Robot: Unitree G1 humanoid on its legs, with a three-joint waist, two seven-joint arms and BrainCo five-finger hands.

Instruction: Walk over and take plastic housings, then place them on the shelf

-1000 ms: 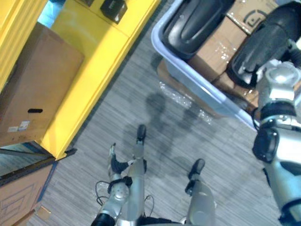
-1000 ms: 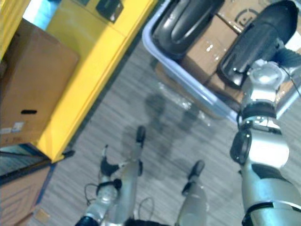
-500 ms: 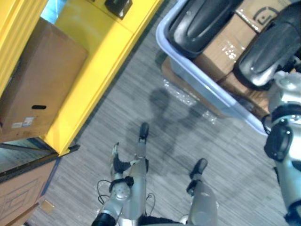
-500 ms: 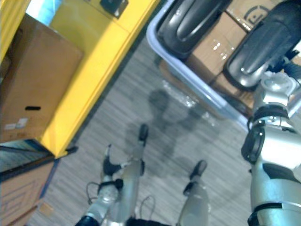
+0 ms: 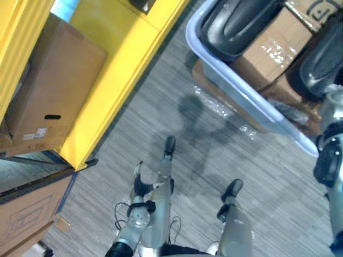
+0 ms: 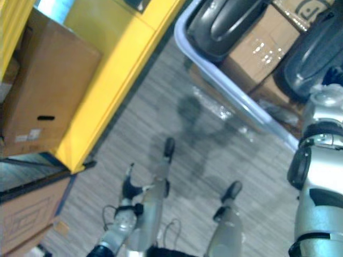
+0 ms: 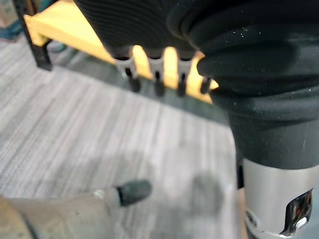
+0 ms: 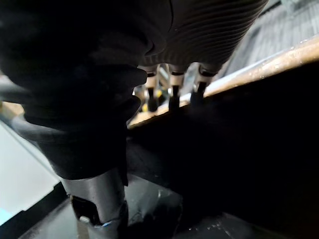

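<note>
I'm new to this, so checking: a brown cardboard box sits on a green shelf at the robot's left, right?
Not green: the shelf is yellow, as the left eye view shows. The brown cardboard box does sit on it, at the robot's left.

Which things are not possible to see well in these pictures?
Dark object on yellow shelf: left eye view, cut by top edge.
Right plastic housing: left eye view, cut by right edge.
Whether right hand touches it: right wrist view, too dark.
Cardboard box label: left eye view, too small.

Two black housings (image 5: pixel 236 21) (image 5: pixel 323 60), one bin (image 5: pixel 244 91)
</note>
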